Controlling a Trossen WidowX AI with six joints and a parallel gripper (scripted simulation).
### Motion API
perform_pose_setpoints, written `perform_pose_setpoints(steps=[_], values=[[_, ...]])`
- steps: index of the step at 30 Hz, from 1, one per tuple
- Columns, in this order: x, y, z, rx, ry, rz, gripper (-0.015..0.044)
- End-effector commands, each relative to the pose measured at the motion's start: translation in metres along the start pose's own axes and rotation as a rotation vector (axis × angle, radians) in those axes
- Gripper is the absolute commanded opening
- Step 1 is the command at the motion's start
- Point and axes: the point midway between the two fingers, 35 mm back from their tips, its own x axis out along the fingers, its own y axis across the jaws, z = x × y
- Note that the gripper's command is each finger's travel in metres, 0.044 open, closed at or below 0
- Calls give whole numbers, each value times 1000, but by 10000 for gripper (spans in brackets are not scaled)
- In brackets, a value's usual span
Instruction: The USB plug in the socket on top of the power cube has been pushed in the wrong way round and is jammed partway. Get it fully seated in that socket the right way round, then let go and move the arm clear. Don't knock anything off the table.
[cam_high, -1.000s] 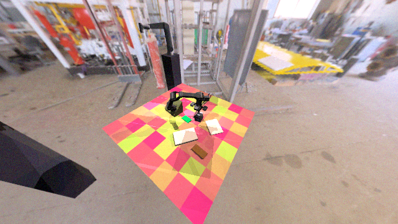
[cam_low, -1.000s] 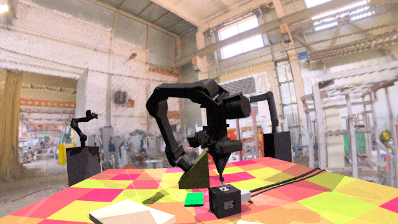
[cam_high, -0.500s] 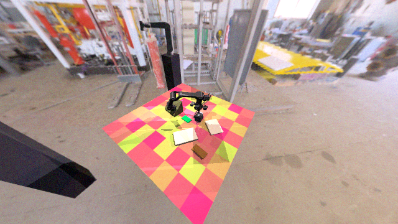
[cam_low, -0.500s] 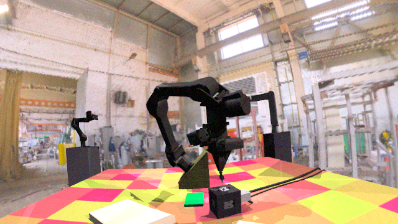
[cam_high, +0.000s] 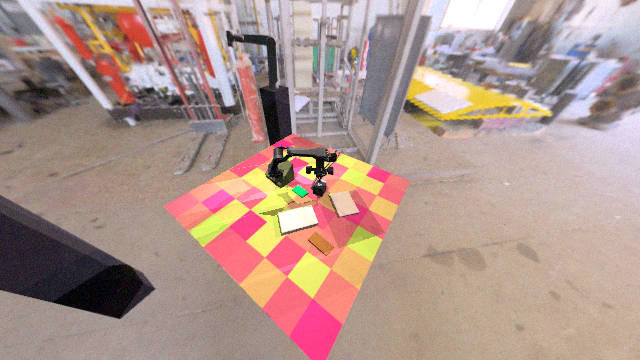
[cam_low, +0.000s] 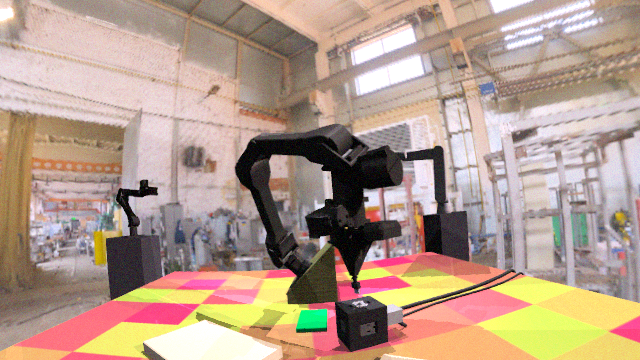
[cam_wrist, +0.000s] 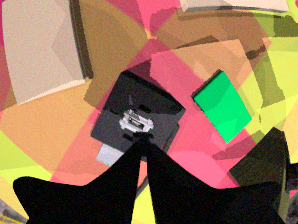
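The black power cube (cam_high: 318, 189) (cam_low: 361, 325) (cam_wrist: 160, 106) stands on the chequered table (cam_high: 310, 300) near its middle. White socket marks show on its top in the wrist view. My gripper (cam_high: 318, 181) (cam_low: 356, 286) (cam_wrist: 144, 148) points straight down just above the cube's top, with a small gap to it. The fingers are shut on the small USB plug, which shows only as a tiny tip between the fingertips. A grey plug (cam_low: 394, 314) (cam_wrist: 108, 156) sits in the cube's side, and two black cables (cam_low: 460, 292) run off to the right.
A green tile (cam_high: 300, 190) (cam_low: 311, 320) (cam_wrist: 222, 106) lies next to the cube. A white slab (cam_high: 297, 219) (cam_low: 210, 342), a beige slab (cam_high: 344, 203) (cam_wrist: 40, 36) and a brown slab (cam_high: 320, 243) lie nearby. An olive wedge (cam_high: 284, 172) (cam_low: 315, 280) stands by the arm's base.
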Motion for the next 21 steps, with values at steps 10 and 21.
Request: perform_pose_setpoints(steps=[10,21], values=[[0,0,0,-354,0,1,0],[0,0,0,-642,0,1,0]])
